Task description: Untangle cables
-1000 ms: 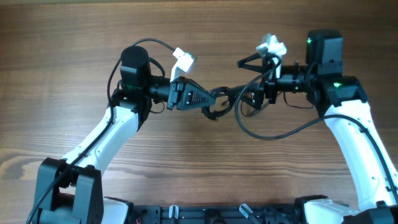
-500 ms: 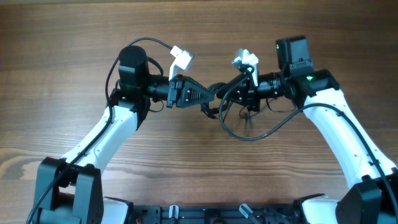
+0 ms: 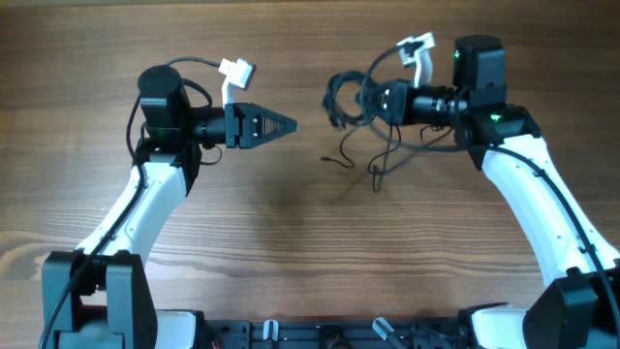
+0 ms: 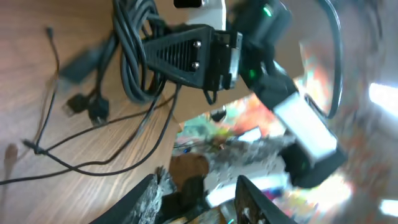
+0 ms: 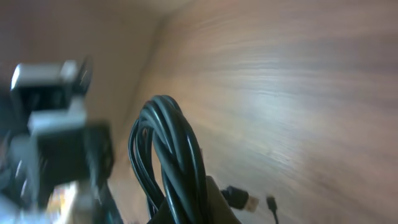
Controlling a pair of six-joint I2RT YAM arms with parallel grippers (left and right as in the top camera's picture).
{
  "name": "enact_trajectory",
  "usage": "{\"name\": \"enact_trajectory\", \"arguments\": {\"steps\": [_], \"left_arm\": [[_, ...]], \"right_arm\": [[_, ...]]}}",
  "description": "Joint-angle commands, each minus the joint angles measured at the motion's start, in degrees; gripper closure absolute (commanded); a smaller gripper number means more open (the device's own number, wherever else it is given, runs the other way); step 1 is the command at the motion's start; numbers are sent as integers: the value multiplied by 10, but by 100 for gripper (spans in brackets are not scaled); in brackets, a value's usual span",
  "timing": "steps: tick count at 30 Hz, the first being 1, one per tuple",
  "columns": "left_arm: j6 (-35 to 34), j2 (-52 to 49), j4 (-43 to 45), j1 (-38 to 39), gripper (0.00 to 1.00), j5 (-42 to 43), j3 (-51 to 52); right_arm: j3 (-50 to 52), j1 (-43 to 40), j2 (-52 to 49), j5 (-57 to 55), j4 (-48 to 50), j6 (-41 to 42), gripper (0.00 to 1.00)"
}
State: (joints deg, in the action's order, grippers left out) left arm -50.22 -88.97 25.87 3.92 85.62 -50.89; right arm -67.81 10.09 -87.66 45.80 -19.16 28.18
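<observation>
While ends dangle, right gripper [image 3: 370, 100] (clamped) holds cables [image 3: 336, 100].

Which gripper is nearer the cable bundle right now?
Right. The right gripper is shut on the cables, holding the coiled part at its fingertips. The left gripper is apart from them, pointing toward the bundle with nothing between its fingers.

Matt brown wood-grain counter [image 3: 291, 242], thin black cables [image 5: 177, 155] smooth and faintly glossy, glossy white plastic arm shells [image 3: 538, 204]
</observation>
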Motion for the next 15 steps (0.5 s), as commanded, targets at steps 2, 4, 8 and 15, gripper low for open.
{"name": "enact_trajectory", "arguments": {"steps": [2,4,8,15], "left_arm": [[-199,3,0,36,57,-132,-7],[-265,3,0,62,51,-201,-7],[-365,3,0,118,37,-344,-7],[-374,3,-34,191,45,-497,-7]], "right_arm": [[-1,15,-8,-171,-10,218,96],[-1,22,-8,-208,-28,242,96],[-1,25,-8,-214,-41,244,96],[-1,25,-8,-176,-40,234,96]]}}
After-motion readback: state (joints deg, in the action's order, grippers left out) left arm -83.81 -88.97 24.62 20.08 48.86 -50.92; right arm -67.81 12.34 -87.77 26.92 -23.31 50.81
